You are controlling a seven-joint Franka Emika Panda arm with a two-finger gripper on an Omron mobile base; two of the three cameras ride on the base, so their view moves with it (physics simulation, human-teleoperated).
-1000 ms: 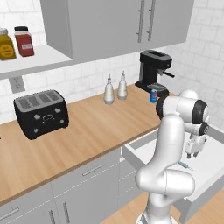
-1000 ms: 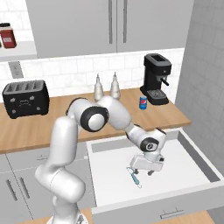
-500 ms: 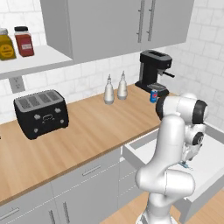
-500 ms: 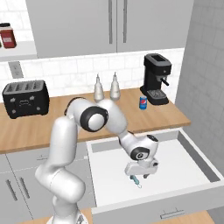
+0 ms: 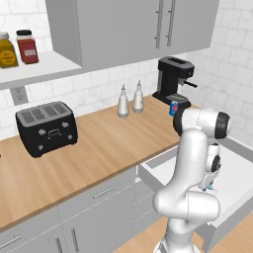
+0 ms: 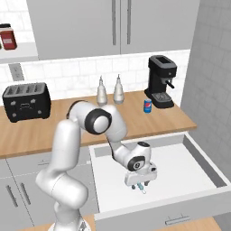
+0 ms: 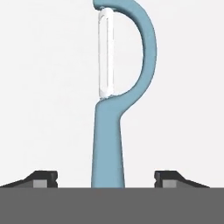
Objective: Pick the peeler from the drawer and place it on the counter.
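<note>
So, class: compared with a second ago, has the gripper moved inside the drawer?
Yes. In the right base view the gripper has dropped toward the drawer floor and drawn nearer its front panel, now straddling the peeler handle.

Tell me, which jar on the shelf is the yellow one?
The left jar on the white wall shelf is yellow, with a pale lid. The jar beside it, to its right, is red with a dark lid.
</note>
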